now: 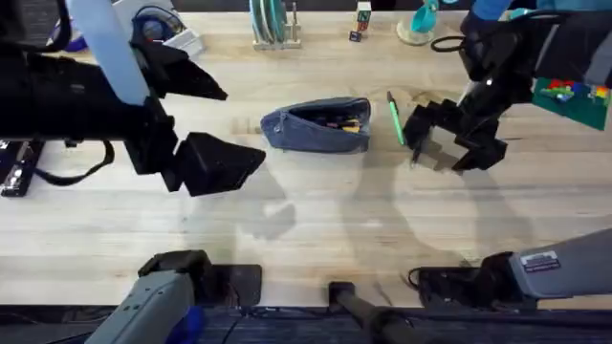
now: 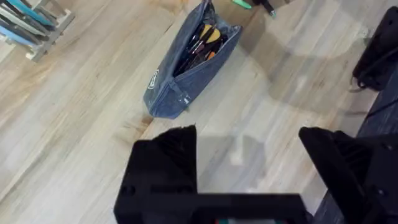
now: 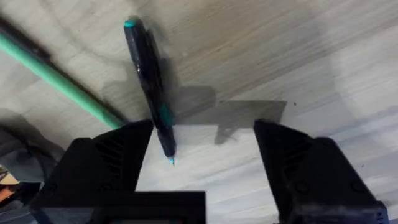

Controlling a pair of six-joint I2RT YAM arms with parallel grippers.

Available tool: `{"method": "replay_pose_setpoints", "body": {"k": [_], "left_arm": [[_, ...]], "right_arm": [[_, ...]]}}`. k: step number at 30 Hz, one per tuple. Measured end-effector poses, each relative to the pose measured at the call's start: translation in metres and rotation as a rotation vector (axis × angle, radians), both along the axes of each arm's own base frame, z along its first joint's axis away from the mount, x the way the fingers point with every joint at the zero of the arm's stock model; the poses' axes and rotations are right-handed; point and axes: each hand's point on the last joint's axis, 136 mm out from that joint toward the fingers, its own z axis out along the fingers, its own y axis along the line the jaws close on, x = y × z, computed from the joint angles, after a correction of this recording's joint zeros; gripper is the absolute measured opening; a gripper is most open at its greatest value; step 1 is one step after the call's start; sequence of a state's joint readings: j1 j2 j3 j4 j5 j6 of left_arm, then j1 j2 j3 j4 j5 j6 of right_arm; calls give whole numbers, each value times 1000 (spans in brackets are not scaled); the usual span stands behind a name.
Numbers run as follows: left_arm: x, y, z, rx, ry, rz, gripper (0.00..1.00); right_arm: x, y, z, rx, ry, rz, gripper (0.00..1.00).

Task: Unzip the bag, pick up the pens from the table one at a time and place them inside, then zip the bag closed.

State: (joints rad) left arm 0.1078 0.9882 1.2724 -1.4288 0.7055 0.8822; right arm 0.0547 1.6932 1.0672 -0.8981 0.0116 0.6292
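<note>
The bag [image 1: 317,125] lies on the table [image 1: 316,229] near the middle, toward the far edge, with pens showing inside its open top. Just to its right lies one pen [image 1: 393,119], pointing toward the far edge. Right of that pen is the right gripper [image 1: 438,153], with the other pen [image 3: 151,87] on the table beside one of its fingers [image 3: 102,168]. The left gripper [image 1: 215,129] is left of the bag, apart from it.

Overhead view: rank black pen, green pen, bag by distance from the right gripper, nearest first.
1. The black pen, on the table right at the right gripper, by its bag-side finger.
2. The green pen, lying on the table between gripper and bag.
3. The bag, unzipped, farthest, beyond the green pen toward the table's middle.
</note>
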Motion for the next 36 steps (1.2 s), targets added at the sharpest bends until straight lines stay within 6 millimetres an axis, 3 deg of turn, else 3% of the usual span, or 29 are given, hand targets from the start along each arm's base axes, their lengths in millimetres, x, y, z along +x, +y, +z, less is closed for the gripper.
{"method": "replay_pose_setpoints", "body": {"k": [2,7,8,24,29,36], "left_arm": [[0,0,0,0,0,0,995],[0,0,0,0,0,0,995],[0,0,0,0,0,0,995],[0,0,0,0,0,0,995],[0,0,0,0,0,0,995],[0,0,0,0,0,0,995]], "right_arm": [[1,0,0,2,-3,2,890],[6,2,0,9,-19,1,168],[6,3,1,14,-22,-2,73],[6,3,2,17,-17,-2,33],[-8,1,4,4,57,29,33],[10,1,39,7,34,126,33]]}}
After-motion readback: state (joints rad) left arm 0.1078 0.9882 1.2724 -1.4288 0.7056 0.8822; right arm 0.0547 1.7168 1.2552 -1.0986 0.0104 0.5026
